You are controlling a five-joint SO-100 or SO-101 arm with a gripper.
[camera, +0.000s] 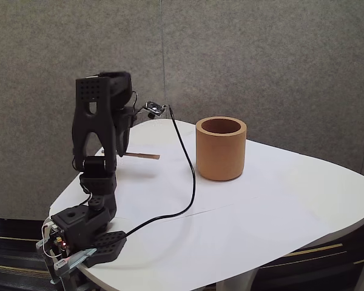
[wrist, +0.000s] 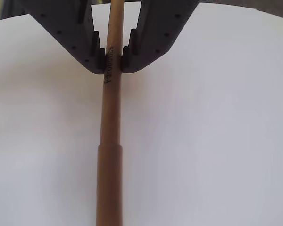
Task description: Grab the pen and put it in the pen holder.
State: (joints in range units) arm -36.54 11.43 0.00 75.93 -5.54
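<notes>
Gripper [wrist: 113, 59] closed on pen [wrist: 109, 141], both tips pressed against its thin shaft in the wrist view, thicker cap end running toward the camera. Pen sticking out sideways from the arm in the fixed view [camera: 142, 156], at or just above the white table [camera: 261, 206]; contact hard to judge. Grasp apparently done, so lift and carry in hand. Next: raise well clear, swing across to the pen holder [camera: 221, 149], tip upright over the mouth, release. Holder standing upright, apart from the pen, visible inside seemingly empty.
</notes>
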